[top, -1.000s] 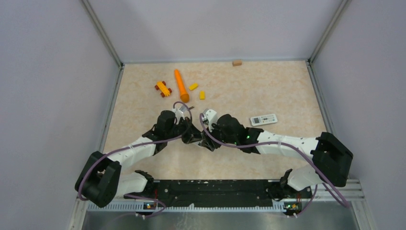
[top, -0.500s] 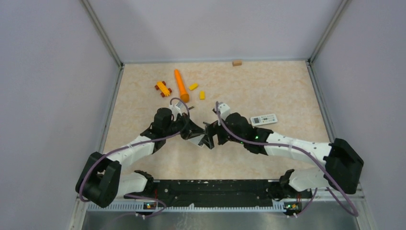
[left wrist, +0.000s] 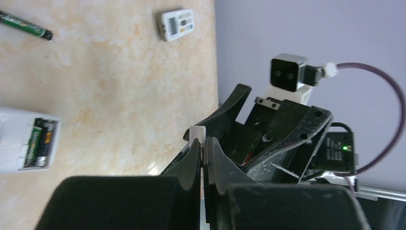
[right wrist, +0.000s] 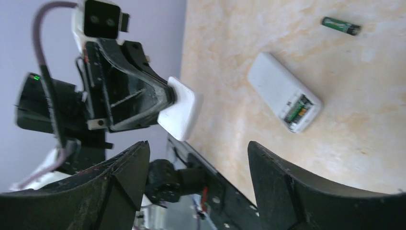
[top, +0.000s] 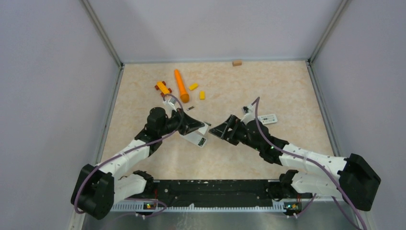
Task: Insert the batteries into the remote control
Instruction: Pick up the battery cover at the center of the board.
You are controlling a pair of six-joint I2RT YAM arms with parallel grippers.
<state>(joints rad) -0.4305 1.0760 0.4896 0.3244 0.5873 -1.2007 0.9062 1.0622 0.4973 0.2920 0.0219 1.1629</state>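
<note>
Your left gripper [left wrist: 203, 146] is closed tight on a small thin white plastic cover plate [right wrist: 181, 114], pinched by one edge and held in the air above the table, clear of everything else. Your right gripper [right wrist: 197, 146] faces it with its jaws spread wide and nothing between them.

The white rectangular plastic remote control [right wrist: 277, 91] lies flat on the beige marbled tabletop [top: 268, 81], just beside the left gripper and back side up. Its battery compartment [right wrist: 300, 111] at one end is uncovered. Dark green cells sit inside it; how many I cannot tell.

One slim dark green battery with a silvery end [right wrist: 340, 26] lies loose on the table beyond the remote, apart from it and from both grippers.

A second, smaller white remote with a button face [left wrist: 177, 24] lies face up off to the right, near the right arm, touched by nothing.

At the far left of the table lie an orange carrot-shaped toy [top: 181, 85] and two small yellow blocks [top: 193, 86].
</note>
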